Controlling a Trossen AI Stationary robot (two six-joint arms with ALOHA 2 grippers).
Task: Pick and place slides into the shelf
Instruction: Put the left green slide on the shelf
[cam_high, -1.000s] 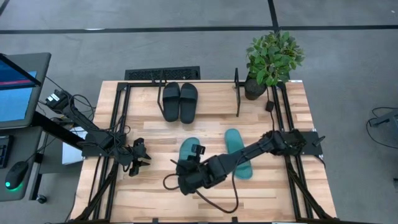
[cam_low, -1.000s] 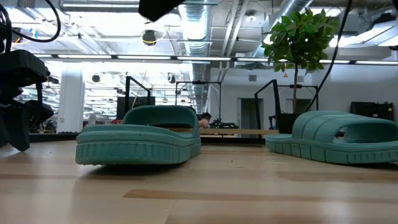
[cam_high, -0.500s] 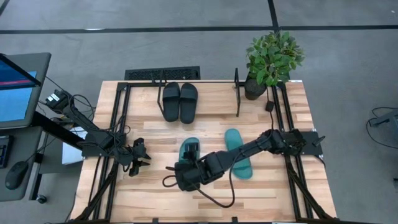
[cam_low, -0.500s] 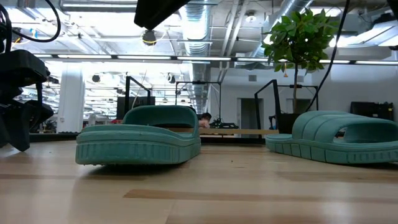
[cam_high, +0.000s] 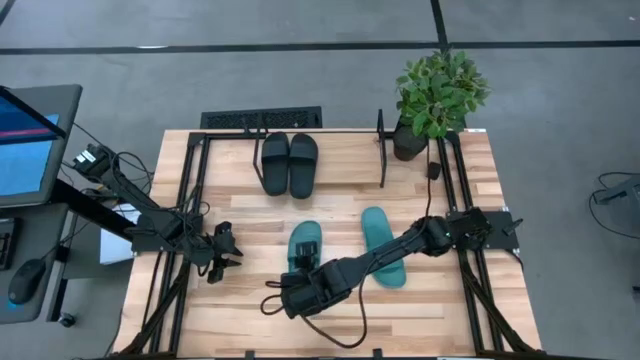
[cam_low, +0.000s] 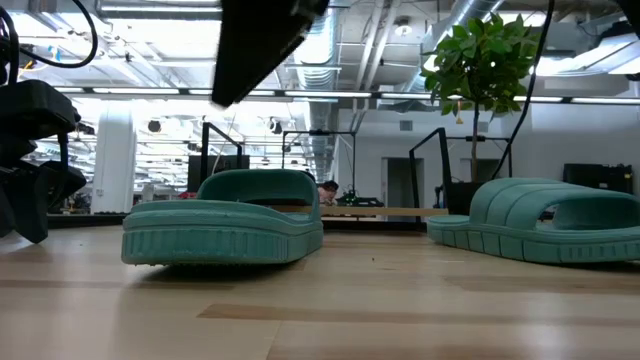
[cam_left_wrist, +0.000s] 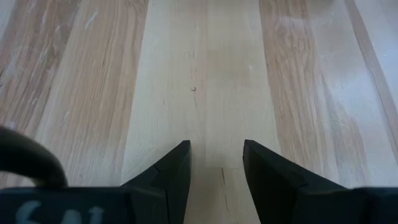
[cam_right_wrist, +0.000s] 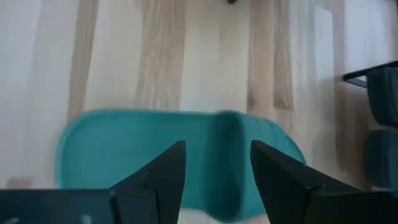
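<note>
Two teal slides lie flat on their soles on the wooden table, one left (cam_high: 303, 240) (cam_low: 225, 230) and one right (cam_high: 383, 245) (cam_low: 545, 232). Two black slides (cam_high: 290, 163) sit side by side in the shelf (cam_high: 382, 150) at the far middle. My right gripper (cam_high: 304, 257) (cam_right_wrist: 216, 165) hangs open above the left teal slide (cam_right_wrist: 180, 155), its fingers pointing slantwise down at it and clear of it. My left gripper (cam_high: 228, 250) (cam_left_wrist: 216, 163) waits open over bare wood at the table's left.
A potted plant (cam_high: 435, 95) stands at the far right corner beside the shelf. Black arm-mount frames (cam_high: 185, 200) run along both side edges. The wood between the teal slides and the near edge is bare.
My right gripper has sunk toward the left teal slide and rolled about its own axis; in the low view its dark bulk now reaches lower. The slides have not moved.
</note>
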